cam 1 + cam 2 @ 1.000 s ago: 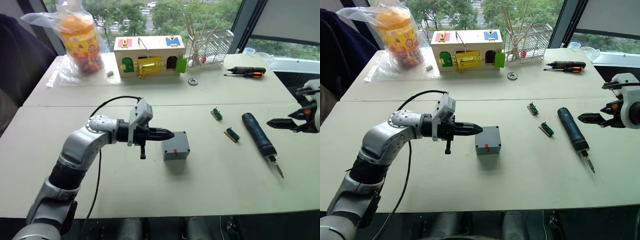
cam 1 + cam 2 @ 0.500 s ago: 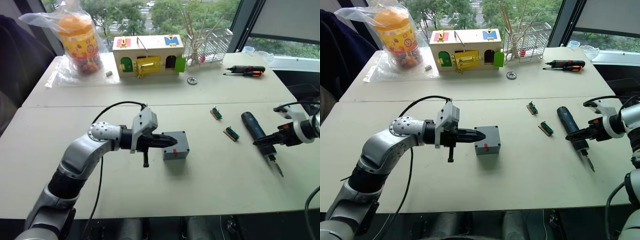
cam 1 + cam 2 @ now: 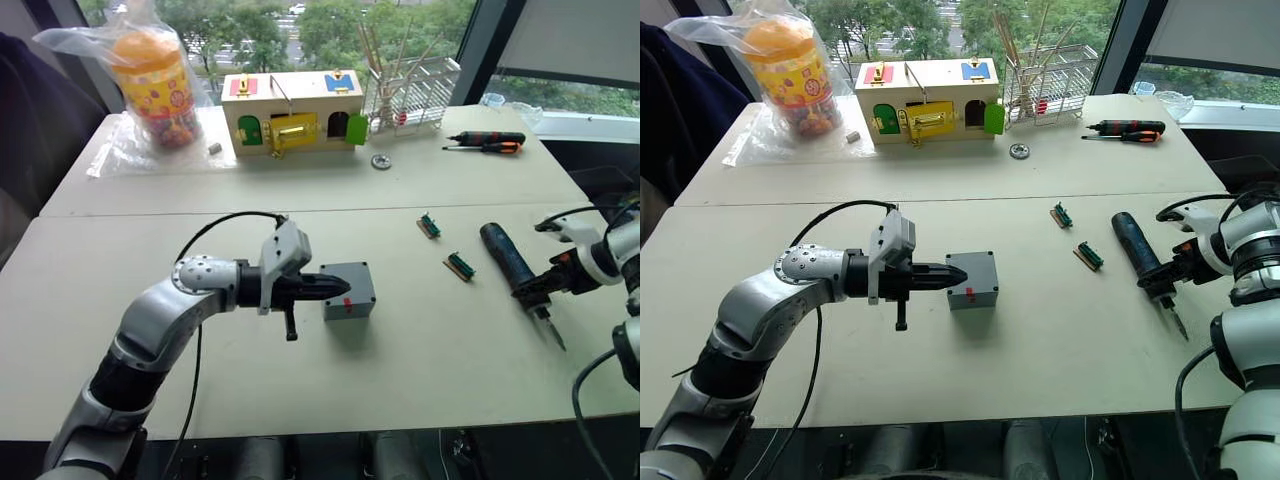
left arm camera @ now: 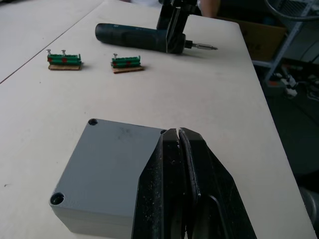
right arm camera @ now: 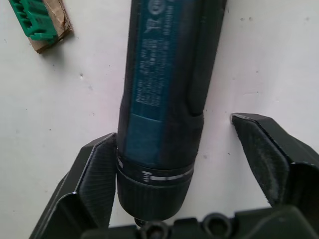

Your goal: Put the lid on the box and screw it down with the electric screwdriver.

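Note:
The grey box (image 3: 350,292) with a red mark on its front stands mid-table. Its lid (image 4: 112,157), flat with corner screw holes, lies on top of it. My left gripper (image 3: 340,287) is shut, and its joined fingertips (image 4: 178,133) reach over the lid from the box's left. Right of the box, the dark blue electric screwdriver (image 3: 508,258) lies on the table with its bit toward the front edge. My right gripper (image 5: 174,132) is open astride the driver's bit end. One finger (image 5: 97,169) touches the driver and the other stands apart.
Two green terminal strips (image 3: 432,226) (image 3: 462,266) lie between the box and the driver. At the back stand a wooden lock box (image 3: 295,110), a bagged orange jar (image 3: 150,75) and a wire rack (image 3: 415,85). Hand screwdrivers (image 3: 485,143) and a metal washer (image 3: 381,160) are nearby.
My right gripper has come in from the right edge and down around the screwdriver's bit end. My left gripper has barely moved, its tips still over the box.

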Robot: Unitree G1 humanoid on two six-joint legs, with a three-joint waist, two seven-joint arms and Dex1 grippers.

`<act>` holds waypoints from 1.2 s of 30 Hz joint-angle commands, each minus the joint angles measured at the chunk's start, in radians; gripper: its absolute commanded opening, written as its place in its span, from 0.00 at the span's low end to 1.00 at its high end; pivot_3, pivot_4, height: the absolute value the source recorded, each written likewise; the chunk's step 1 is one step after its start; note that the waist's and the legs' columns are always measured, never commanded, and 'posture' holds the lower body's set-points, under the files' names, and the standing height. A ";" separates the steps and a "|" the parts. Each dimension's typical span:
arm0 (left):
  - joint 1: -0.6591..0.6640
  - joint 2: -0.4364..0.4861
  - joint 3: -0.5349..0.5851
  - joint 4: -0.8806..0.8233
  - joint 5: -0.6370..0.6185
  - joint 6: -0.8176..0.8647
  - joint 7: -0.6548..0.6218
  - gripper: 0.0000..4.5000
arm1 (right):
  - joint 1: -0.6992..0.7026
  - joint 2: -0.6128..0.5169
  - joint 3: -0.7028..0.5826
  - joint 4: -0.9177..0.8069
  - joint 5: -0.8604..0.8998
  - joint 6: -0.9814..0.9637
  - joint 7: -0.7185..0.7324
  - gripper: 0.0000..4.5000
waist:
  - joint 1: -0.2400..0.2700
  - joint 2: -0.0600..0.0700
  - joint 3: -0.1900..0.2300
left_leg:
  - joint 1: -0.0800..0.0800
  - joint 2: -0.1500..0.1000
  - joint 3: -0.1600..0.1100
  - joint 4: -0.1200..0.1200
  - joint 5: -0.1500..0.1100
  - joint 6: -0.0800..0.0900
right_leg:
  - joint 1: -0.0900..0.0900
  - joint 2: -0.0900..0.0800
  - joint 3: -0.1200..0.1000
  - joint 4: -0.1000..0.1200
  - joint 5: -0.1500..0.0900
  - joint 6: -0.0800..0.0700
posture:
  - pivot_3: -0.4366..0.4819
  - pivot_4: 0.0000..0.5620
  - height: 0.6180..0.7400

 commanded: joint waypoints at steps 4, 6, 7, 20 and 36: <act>0.012 0.018 0.043 -0.056 -0.022 0.014 0.032 0.00 | 0.015 0.043 -0.002 0.060 -0.074 -0.067 0.022 0.39 | 0.000 -0.001 -0.001 | 0.000 0.000 0.000 0.000 0.000 0.000 | 0.001 0.001 -0.001 0.000 0.000 0.000 | 0.48 0.27 0.74; 0.015 0.022 0.050 -0.057 -0.024 0.018 0.039 0.00 | 0.025 0.048 -0.014 0.065 -0.083 -0.074 0.014 0.39 | 0.000 -0.002 -0.001 | 0.001 0.000 0.000 0.000 0.000 0.000 | 0.002 0.000 -0.001 -0.001 0.000 0.000 | 0.48 0.27 0.74; 0.016 0.023 0.053 -0.057 -0.027 0.019 0.041 0.00 | 0.028 0.050 -0.019 0.066 -0.086 -0.074 0.015 0.39 | 0.000 -0.003 -0.002 | 0.001 0.000 0.000 0.000 0.000 -0.001 | 0.003 0.000 -0.001 -0.001 0.000 0.000 | 0.48 0.27 0.74; 0.004 0.011 0.026 -0.033 -0.021 0.013 0.052 0.00 | 0.114 0.019 -0.183 0.051 -0.044 -0.076 -0.080 0.39 | 0.005 -0.009 -0.005 | 0.004 0.000 -0.012 0.002 0.000 -0.001 | 0.013 0.000 -0.008 -0.004 0.000 0.000 | 0.48 0.27 0.74; -0.096 0.031 0.044 0.132 -0.013 -0.036 -0.089 0.00 | -0.198 -0.029 -0.409 -0.049 0.077 0.032 -0.220 0.39 | 0.001 0.018 0.011 | -0.002 -0.003 -0.008 -0.001 0.001 -0.003 | 0.000 -0.001 -0.004 0.000 0.000 0.000 | 0.48 0.27 0.74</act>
